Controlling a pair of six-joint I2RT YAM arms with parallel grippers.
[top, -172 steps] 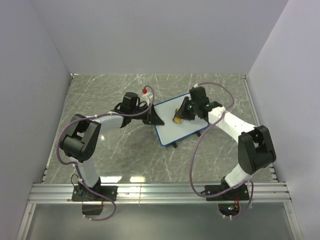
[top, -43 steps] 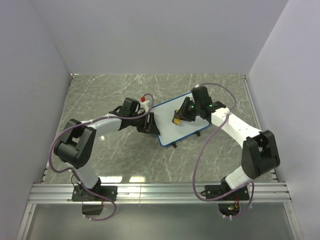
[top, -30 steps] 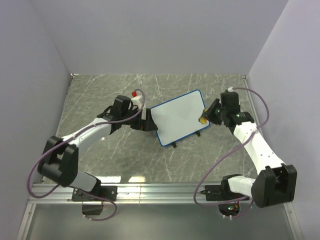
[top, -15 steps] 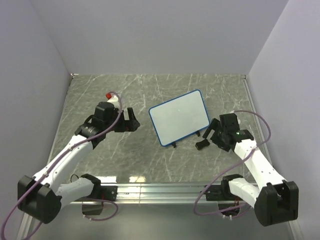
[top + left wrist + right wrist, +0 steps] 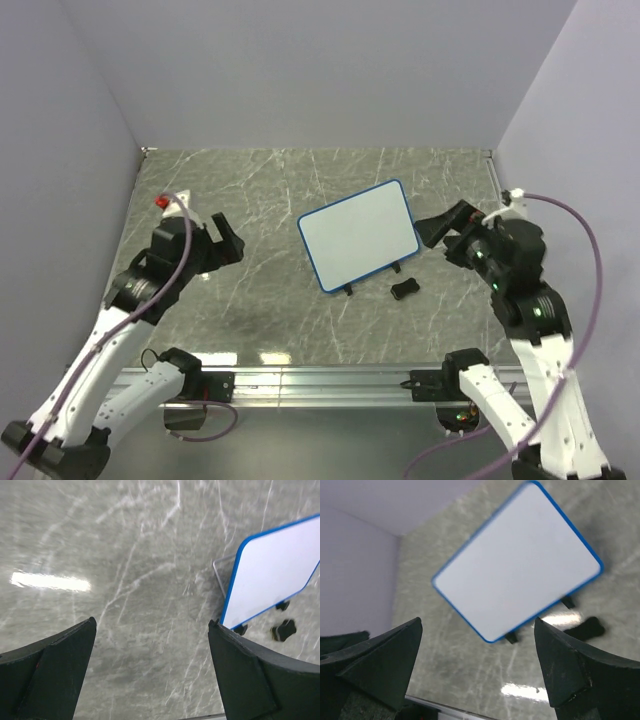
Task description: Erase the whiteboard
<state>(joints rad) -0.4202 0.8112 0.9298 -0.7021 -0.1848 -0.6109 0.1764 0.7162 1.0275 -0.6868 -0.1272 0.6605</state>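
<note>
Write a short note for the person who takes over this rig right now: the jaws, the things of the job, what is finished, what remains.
Left gripper: jaws open, empty, left of the board and apart from it.
Right gripper: jaws open, empty, just right of the board.
Whiteboard: on the table between the two grippers; its face is plain white, no marks visible.
Eraser: loose on the table by the board's near edge.
Done: wiping looks finished.
Left: probably nothing; check the board closely.
</note>
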